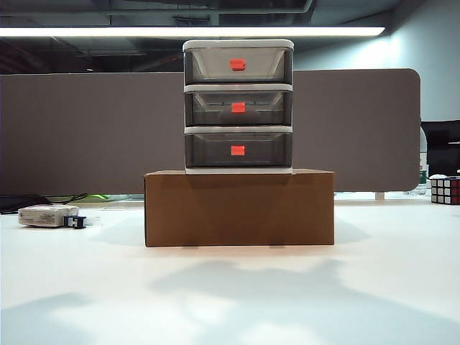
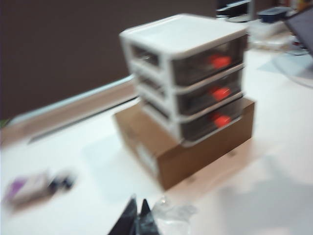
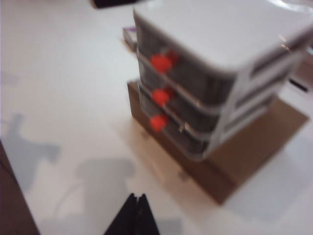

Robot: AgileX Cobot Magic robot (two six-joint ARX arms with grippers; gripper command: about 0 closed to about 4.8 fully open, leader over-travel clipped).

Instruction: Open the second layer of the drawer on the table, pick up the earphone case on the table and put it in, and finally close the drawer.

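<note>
Left gripper [image 2: 138,218] first: its two dark fingertips are pressed together, nothing between them, hanging high above the broad plain white tabletop [image 1: 230,295] with a crumple of clear plastic [image 2: 173,218] showing just beside the tips. Right gripper [image 3: 134,215], same story: tips sealed tight, empty, hovering off the front corner of the stack. Neither arm appears in the exterior view, so both sit well back from the work.

Moving outward, there's the small three-tier drawer cabinet [image 1: 238,106], white frame, smoky grey translucent drawers. It's perched on a brown cardboard box [image 1: 238,208], which lifts the handles off the table, probably for easier reach. All three tiers look flush with the frame, and the middle drawer [image 1: 238,108] with its orange-red tab [image 1: 238,107] is shut.

Where's the glossy white earphone case? Not visible on the open table. The middle tier shows a faint dark outline inside, too murky to call. Far left lies a flat white boxy item with a dark plug [image 1: 50,215], and far right a colourful puzzle cube [image 1: 445,190].

My read: either nothing has started or it's all done.
</note>
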